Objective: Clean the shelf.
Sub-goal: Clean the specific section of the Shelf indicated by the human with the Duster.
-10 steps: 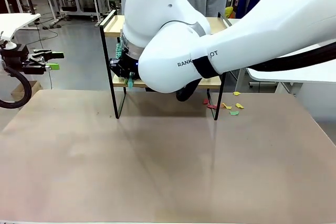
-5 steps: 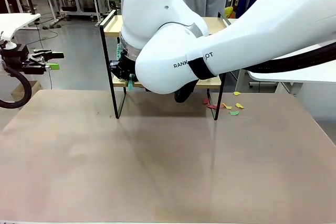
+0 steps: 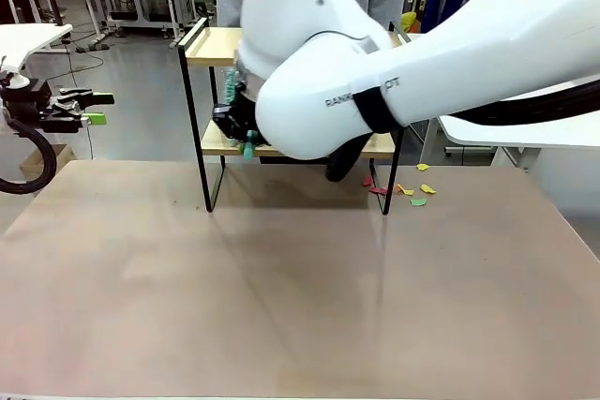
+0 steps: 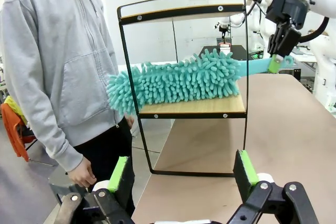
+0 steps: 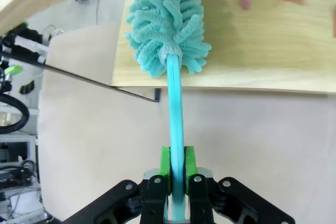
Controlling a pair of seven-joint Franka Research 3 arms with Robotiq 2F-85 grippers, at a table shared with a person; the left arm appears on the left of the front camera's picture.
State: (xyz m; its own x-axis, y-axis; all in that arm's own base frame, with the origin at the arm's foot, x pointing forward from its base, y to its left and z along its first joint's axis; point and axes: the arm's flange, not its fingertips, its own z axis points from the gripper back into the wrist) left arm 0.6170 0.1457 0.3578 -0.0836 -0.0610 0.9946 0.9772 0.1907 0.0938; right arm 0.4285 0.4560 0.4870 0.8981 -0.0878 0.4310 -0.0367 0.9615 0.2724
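Just beyond the right claw (image 5: 176, 165), shelf (image 5: 262, 40), lower board under duster (image 5: 165, 19), handle pinched

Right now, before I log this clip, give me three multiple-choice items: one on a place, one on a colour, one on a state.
1. Where does the duster's head lie? A: on the shelf's lower board. B: on its top board. C: on the table.
2. What colour is the duster? A: yellow. B: teal. C: red.
3. How is the right hand? A: open. B: shut on the duster's handle. C: shut on nothing.
Answers: A, its fibres lie along the lower board; B, head and handle are teal; B, its pads pinch the handle.
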